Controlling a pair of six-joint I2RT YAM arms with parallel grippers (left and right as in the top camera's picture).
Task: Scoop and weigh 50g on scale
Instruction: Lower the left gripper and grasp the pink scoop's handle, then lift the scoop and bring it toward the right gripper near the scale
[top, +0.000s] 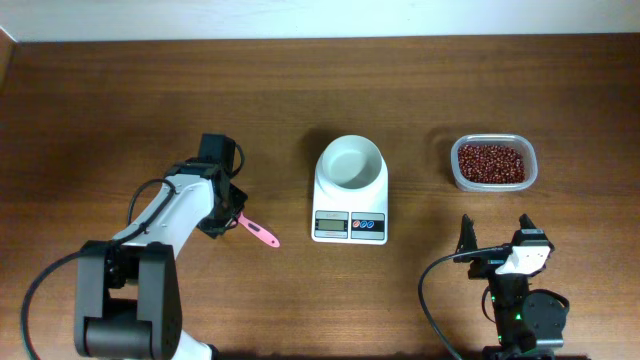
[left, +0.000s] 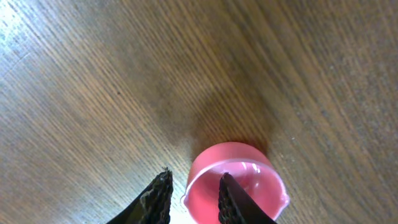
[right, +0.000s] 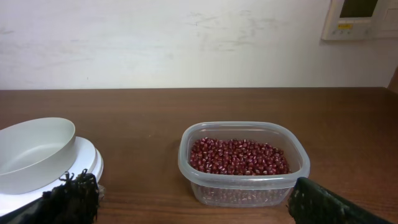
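Editor: Jaws first. How do they stand?

Photographer: Down at the table (top: 100, 110), the left gripper (left: 194, 182) has its fingers (left: 155, 202) part-way apart, straddling the near wall of a pink scoop (left: 239, 177). One finger is over the cup, the other outside it. A sliver of light shows between the outer finger and the wall, so no pinch can be claimed. Across the table, the right gripper (top: 496, 238) hangs empty, spread wide.

Editor: And the scoop's line?

Photographer: Seen from overhead, its handle pokes out from under the left gripper and slants toward the front of the scale (top: 350, 226). The cup end lies beneath the gripper and the handle end points toward the middle of the table. By my reading, any grip here falls on the cup wall, not the handle.

Editor: Where are the beans?

Photographer: The beans (top: 490, 161) sit heaped in a clear tub (right: 236, 182) at far right, beyond the scale from the left arm. The right arm is plainly nearer, with the tub straight ahead of its fingers. The left arm alone is at the scoop and would have to reach across the scale. The white bowl (top: 350, 162) on the scale is empty.

Editor: What can't we stand behind?

Photographer: The display is too small to read. The wrist view cuts off the handle, and the overhead view hides the cup. Whether the inner finger touches the cup's floor, I cannot tell.
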